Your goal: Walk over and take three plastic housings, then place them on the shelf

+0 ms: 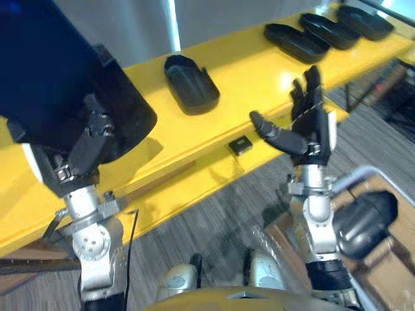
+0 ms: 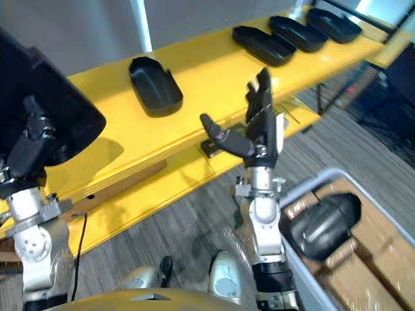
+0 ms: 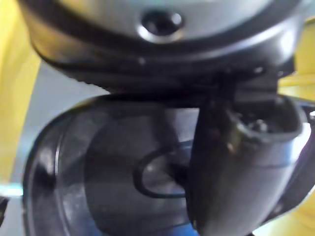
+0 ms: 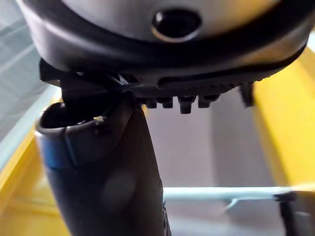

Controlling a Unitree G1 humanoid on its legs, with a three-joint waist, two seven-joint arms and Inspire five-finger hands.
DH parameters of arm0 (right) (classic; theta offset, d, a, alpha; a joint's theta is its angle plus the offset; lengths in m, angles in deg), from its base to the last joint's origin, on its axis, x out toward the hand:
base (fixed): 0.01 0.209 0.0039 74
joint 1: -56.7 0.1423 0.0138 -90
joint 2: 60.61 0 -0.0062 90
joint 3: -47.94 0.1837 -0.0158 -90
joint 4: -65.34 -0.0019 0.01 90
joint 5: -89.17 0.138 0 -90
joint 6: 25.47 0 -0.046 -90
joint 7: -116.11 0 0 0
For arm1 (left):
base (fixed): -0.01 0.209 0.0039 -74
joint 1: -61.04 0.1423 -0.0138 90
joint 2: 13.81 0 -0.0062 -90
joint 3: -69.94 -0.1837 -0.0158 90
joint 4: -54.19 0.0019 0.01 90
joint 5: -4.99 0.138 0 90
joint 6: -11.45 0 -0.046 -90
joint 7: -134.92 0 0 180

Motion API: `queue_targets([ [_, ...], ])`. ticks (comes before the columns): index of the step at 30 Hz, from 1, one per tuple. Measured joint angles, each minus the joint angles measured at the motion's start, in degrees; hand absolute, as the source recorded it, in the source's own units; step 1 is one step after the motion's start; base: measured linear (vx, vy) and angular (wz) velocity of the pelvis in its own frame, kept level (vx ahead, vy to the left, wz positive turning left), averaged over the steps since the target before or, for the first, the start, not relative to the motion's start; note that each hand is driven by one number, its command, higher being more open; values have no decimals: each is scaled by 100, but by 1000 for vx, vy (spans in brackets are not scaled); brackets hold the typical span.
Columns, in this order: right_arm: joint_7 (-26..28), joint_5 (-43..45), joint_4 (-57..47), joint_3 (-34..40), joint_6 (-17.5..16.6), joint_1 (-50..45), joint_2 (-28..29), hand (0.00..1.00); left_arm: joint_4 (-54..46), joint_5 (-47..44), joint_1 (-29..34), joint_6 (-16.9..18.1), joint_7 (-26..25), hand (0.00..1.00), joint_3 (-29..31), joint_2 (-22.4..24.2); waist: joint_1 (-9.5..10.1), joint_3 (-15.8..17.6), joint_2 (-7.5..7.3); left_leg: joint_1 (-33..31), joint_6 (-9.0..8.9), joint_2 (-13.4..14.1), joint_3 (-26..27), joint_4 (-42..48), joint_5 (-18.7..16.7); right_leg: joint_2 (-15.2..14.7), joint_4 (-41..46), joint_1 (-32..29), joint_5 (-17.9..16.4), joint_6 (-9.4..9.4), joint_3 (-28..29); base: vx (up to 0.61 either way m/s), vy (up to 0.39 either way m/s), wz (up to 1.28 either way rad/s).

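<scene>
Left hand (image 1: 91, 139) is sitting closest, at the lower left of the head views, fingers curling onto the rim of a large dark plastic housing (image 1: 58, 78) and holding it up above the near left end of the yellow shelf (image 1: 253, 65). Left wrist view is looking into this held housing's hollow inside (image 3: 98, 187), with the thumb (image 3: 236, 167) lying across it. Right hand (image 1: 310, 133) is standing upright in mid-air at the shelf's front edge, fingers straight and spread wide, thumb sticking out toward the robot's left, gripping nothing. Right wrist view is showing its thumb (image 4: 108, 187) against yellow boards and a pale wall, with nothing in the hand. On the shelf, a lone housing (image 1: 190, 83) is lying open side up near the middle, well apart from both hands. Further along to the right, three more housings are lying in a close row, open sides up: the first (image 1: 297, 41), the second (image 1: 331, 30), the third (image 1: 366, 21). A small black block (image 1: 241, 145) is sitting on the shelf's lower front ledge, just left of the right hand. Down at the robot's right, a grey bin (image 2: 337, 178) is standing on the striped grey floor (image 1: 214, 220), holding one rounded dark housing (image 2: 324, 223) that is resting on brown cardboard (image 2: 382, 246).
</scene>
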Motion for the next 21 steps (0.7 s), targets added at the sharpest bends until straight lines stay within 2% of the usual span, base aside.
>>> queue_targets([
  [1, -5, 42, -30, 76, -185, 98, -50, 100, 51, -11, -8, 17, -6, 0, 35, -43, -6, -150, -207, -39, -208, -27, 120, 139, -259, -206, -487, 292, 608, 5, -326, 351, -445, 144],
  [2, -3, 41, -25, 126, -224, 168, -118, 100, 54, -22, 30, -4, -8, 0, 13, 77, 50, -168, -51, -62, -253, 183, 243, 230, -362, -71, -557, 396, 641, -67, -507, 254, -382, 112],
  [3, -2, 50, -51, 185, -234, 222, -225, 100, 32, -51, 107, -38, 12, 0, -1, 158, 31, -235, 81, -189, -280, 479, 713, 306, -401, 50, -793, 585, 631, -95, -733, 167, -245, 90],
  [4, -17, 51, -130, 312, -232, 238, -300, 100, 40, -60, 177, -86, 126, 0, -55, 283, 25, -256, 256, -213, -288, 911, 1474, 302, -374, 193, -1083, 901, 636, -128, -1114, 155, -211, 104],
  [5, -24, 47, -157, 389, -229, 215, -310, 100, 40, -60, 209, -105, 186, 0, -89, 322, 9, -274, 292, -195, -299, 1064, 1830, 232, -333, 209, -1179, 1038, 629, -140, -1274, 195, -248, 129],
  [6, -100, 42, -272, 549, -226, 134, -336, 100, 34, -66, 209, -137, 334, 0, -181, 408, -26, -298, 330, -108, -312, 1260, 2472, 37, -176, 205, -1320, 1247, 621, -154, -1573, 164, -173, 107],
  [7, -165, 41, -434, 672, -204, 31, -327, 100, 26, -86, 212, -138, 465, 0, -300, 439, 2, -332, 386, 38, -382, 1339, 2844, -276, 222, 201, -1408, 1355, 618, -157, -1739, 155, -131, 92],
  [8, -179, 41, -522, 710, -202, -31, -309, 100, 23, -85, 216, -138, 524, 0, -342, 437, 38, -331, 390, 149, -431, 1290, 2839, -531, 357, 162, -1441, 1400, 619, -156, -1803, 90, -31, 47],
  [10, -123, 40, -681, 710, -191, -173, -223, 100, 23, -84, 230, -139, 542, 0, -422, 402, 45, -332, 385, 243, -407, 1173, 2789, -784, 468, 99, -1499, 1445, 642, -119, -1827, 70, 48, 22],
  [13, 56, 116, -692, 651, -156, -301, -115, 100, 9, -82, 413, -188, 477, 0, -433, 395, 34, -348, 318, 262, -352, 1049, 2790, -783, 444, 41, -1631, 1524, 680, -50, -1814, 39, 62, 6],
  [15, 200, 392, -680, 653, -47, -449, 47, 100, 5, -30, 637, -217, 452, 0, -433, 397, 47, -321, 278, -132, -285, 1093, 2685, -15, 164, 28, -1721, 1534, 716, 7, -1799, -3, 57, 4],
  [18, 374, 678, -646, 645, 93, -580, 59, 100, -2, -9, 706, -369, 432, 0, -408, 407, 66, -215, 229, -418, -266, 1093, 2532, 670, 71, -107, -1820, 1674, 772, 65, -1763, -39, 95, 0],
  [19, 403, 690, -646, 648, 93, -579, 63, 100, -22, -4, 712, -382, 458, 0, -404, 411, 56, -165, 179, -475, -190, 1104, 2466, 804, -47, -139, -1833, 1691, 762, 51, -1752, -71, 100, -10],
  [20, 436, 704, -645, 650, 91, -579, 65, 100, -93, 5, 770, -395, 558, 0, -414, 410, 39, -159, 247, -535, -86, 1258, 2345, 936, -112, -147, -1803, 1688, 746, 41, -1700, -77, 137, -29],
  [21, 464, 705, -606, 643, 67, -586, 57, 100, -123, 33, 836, -398, 716, 0, -427, 410, 23, -162, 287, -515, -141, 1426, 2200, 924, -78, -190, -1750, 1651, 750, 95, -1593, -75, 158, -41],
])
